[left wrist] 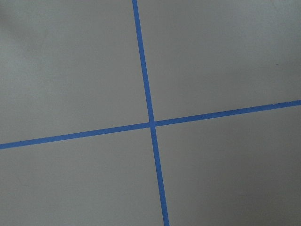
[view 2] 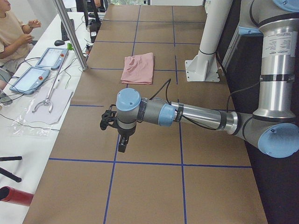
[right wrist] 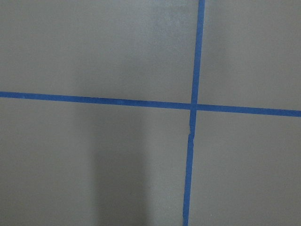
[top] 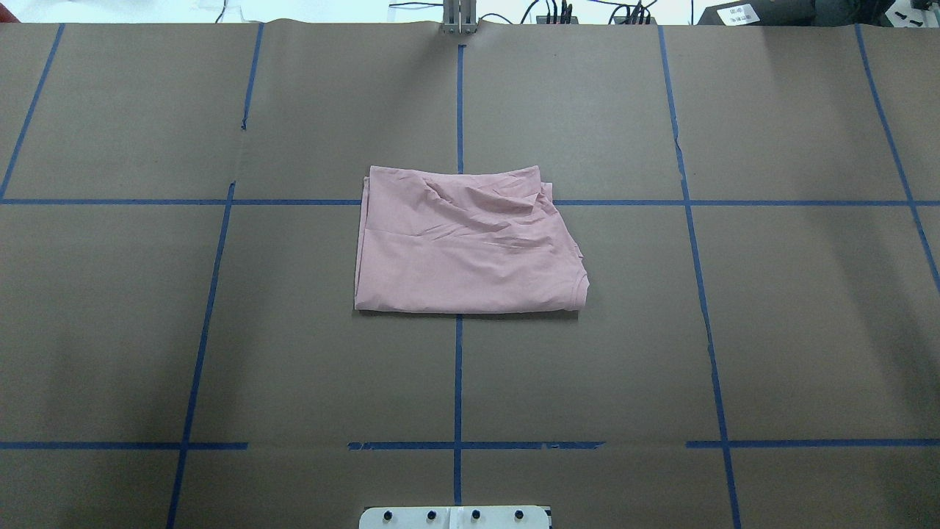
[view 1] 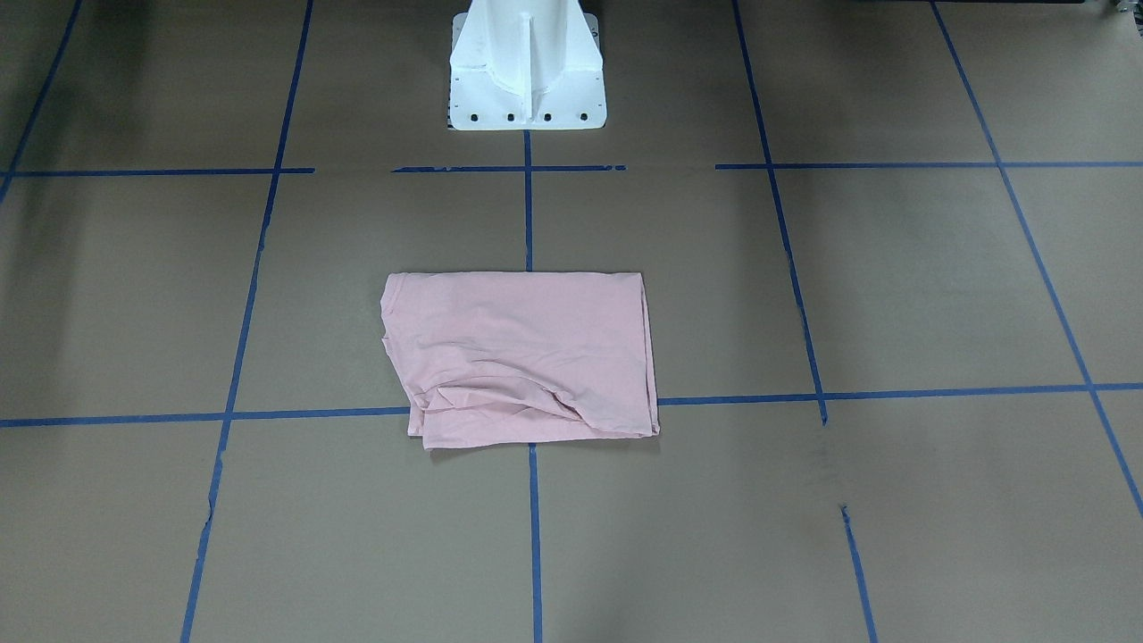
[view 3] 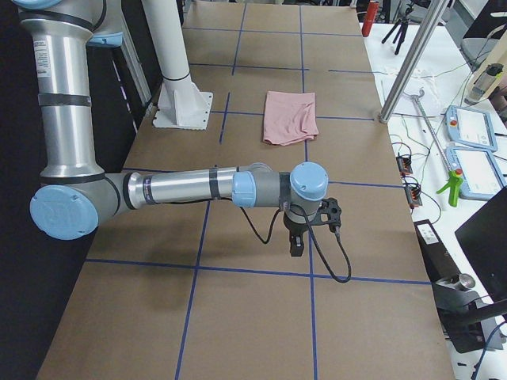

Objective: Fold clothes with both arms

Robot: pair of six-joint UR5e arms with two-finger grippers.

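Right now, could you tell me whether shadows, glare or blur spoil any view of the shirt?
Overhead exterior: the T-shirt is sharp and evenly lit, only a thin shadow under its near edge; the strip beyond the table is blown out white. Exterior front-facing: soft dark patches in the top corners. Right wrist-mounted: a faint vertical shadow band left of the tape cross.

Overhead and front cams faced each other across the table (top: 110,330), both catching the shirt (view 1: 522,353). Side cams looked down its length; wrist cams stared close at tape crossings (left wrist: 152,124).
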